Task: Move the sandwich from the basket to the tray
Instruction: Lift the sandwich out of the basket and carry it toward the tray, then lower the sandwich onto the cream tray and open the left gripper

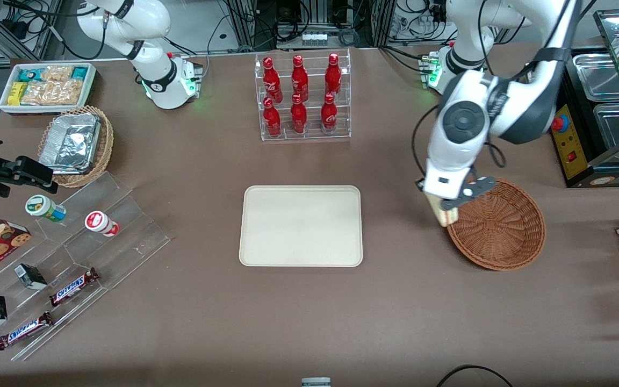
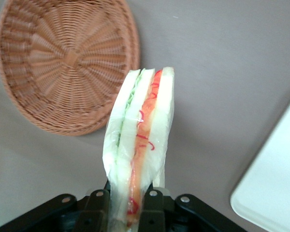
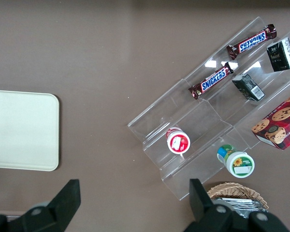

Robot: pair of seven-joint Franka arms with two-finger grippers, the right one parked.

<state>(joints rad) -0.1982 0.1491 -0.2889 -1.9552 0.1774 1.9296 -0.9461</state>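
From my station, the nearest thing that matters is the flat rectangular cream tray with rounded corners [image 1: 301,226], lying bare on the brown table; nothing rests on it yet, so the placing half of the job is still to do. In the wrist view a pale corner of it shows off to one side of the load.

A little farther from the front camera, and toward the working arm's end of the table, sits the round reddish-brown woven wicker basket [image 1: 503,228]. Its bowl looks empty in both the front and wrist views, so I judge the pick-up done.

The left arm's gripper [image 1: 447,210] hangs over the basket's rim on the side facing the tray, with its jaws closed on the triangular wedge of white-bread sandwich with red and green filling [image 2: 140,145]. The wrist view shows the black fingers [image 2: 99,205] pinching the clear-wrapped wedge at one end, the bread layers standing away from them, clear of the wicker.

So I read it as lifted out and at the start of the carry. What remains, as I judge it, is the sideways move over bare table to the tray, lowering, and letting go. The wrap looks soft, so the grip could slip.
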